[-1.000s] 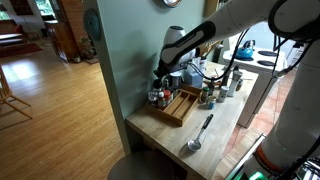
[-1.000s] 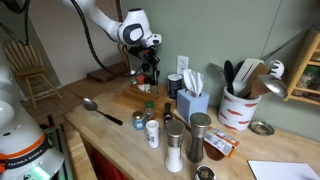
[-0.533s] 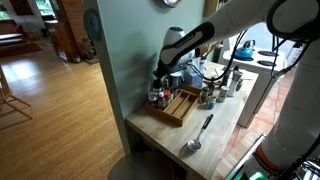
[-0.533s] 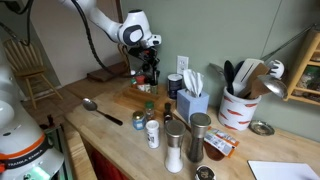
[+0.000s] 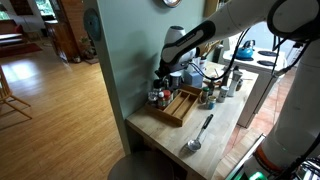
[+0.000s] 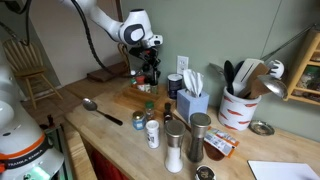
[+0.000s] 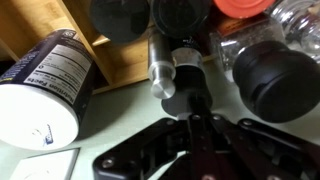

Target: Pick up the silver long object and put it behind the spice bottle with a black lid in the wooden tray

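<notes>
The silver long spoon (image 5: 201, 131) lies on the pale counter in front of the wooden tray (image 5: 180, 106), its bowl toward the counter's front edge. It also shows in an exterior view (image 6: 101, 110), away from the arm. My gripper (image 5: 162, 84) hangs low over the spice bottles at the tray's wall end, also seen in an exterior view (image 6: 150, 74). In the wrist view the gripper (image 7: 193, 112) has its jaws together, tips beside a small silver-and-black cylinder (image 7: 167, 72). A black-lidded bottle (image 7: 270, 80) stands to the right, the tray's edge (image 7: 112, 60) to the upper left.
A dark canister with a white lid stands at the wrist view's left. Salt and pepper shakers (image 6: 175, 140), a tissue box (image 6: 190, 100) and a utensil crock (image 6: 238, 105) crowd the counter. The grey wall stands right behind the tray.
</notes>
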Controlling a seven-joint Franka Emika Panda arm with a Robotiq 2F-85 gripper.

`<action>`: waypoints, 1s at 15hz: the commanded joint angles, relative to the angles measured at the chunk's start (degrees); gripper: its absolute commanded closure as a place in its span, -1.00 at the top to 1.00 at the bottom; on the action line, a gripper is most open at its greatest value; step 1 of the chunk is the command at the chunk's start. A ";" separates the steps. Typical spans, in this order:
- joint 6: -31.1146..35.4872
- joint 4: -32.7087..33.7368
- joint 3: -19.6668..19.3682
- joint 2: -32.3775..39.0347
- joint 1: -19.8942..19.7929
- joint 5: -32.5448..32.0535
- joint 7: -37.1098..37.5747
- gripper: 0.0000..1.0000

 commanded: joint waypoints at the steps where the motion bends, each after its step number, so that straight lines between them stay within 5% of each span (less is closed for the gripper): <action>1: -4.54 -0.40 -0.17 -0.51 -0.03 -0.26 -0.49 -1.00; 15: -7.40 -0.68 0.30 -4.14 0.26 -0.32 -2.10 -1.00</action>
